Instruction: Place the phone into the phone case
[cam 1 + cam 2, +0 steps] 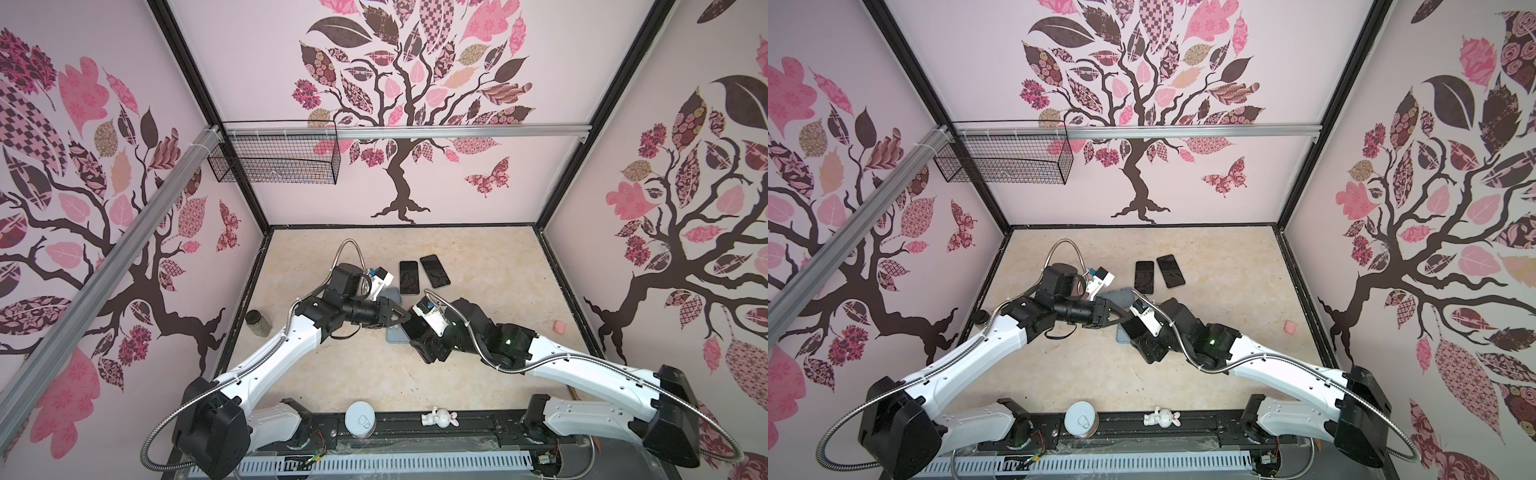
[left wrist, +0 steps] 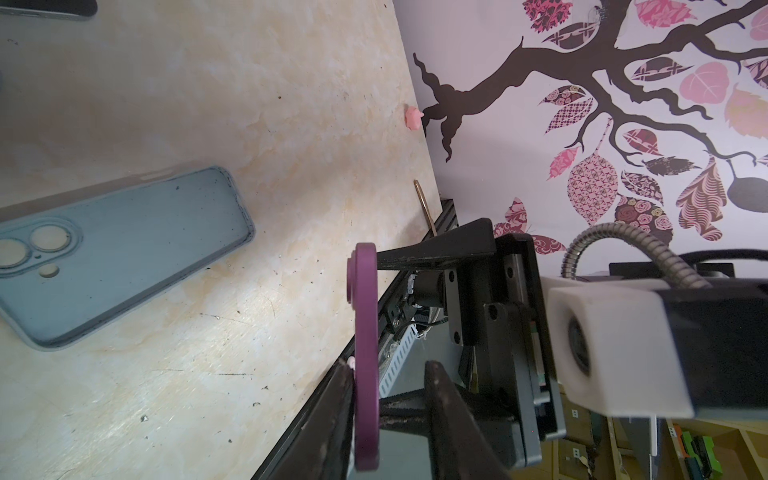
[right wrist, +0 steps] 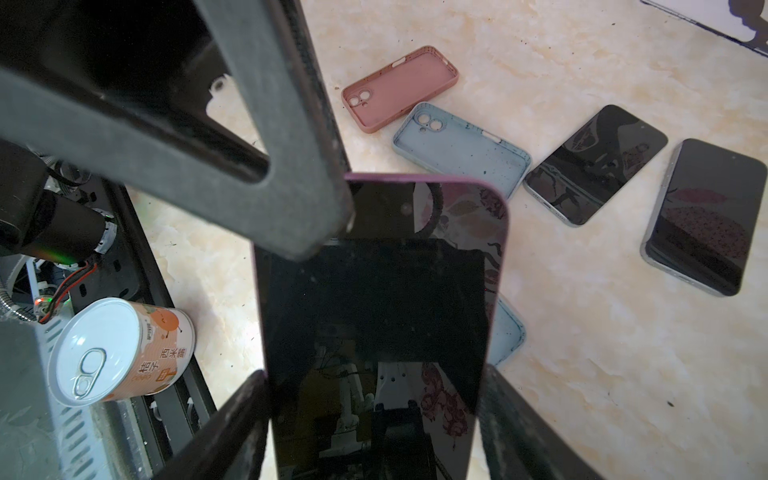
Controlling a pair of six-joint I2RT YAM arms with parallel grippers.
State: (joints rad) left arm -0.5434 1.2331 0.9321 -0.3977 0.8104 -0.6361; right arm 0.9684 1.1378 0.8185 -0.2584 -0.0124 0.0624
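Observation:
My right gripper [image 3: 374, 374] is shut on a dark-screened phone [image 3: 374, 291] with a purple edge, gripping its two long sides and holding it above the table. My left gripper [image 2: 388, 368] straddles the phone's [image 2: 365, 332] far end. One of its fingers [image 2: 336, 415] touches the back and the other stands apart, so it is open. Both grippers meet mid-table in both top views, left gripper [image 1: 409, 316] against the phone [image 1: 415, 330]. An empty blue case [image 3: 509, 332] lies under the phone, another blue case [image 3: 461, 149] and a pink case [image 3: 399, 87] lie beyond it.
Two more dark phones [image 1: 408, 276] [image 1: 434, 270] lie face up behind the grippers. A can [image 1: 360, 419] and a white rabbit figurine [image 1: 438, 417] sit at the front rail. A jar [image 1: 257, 322] stands by the left wall, a small pink object [image 1: 685, 328] near the right wall.

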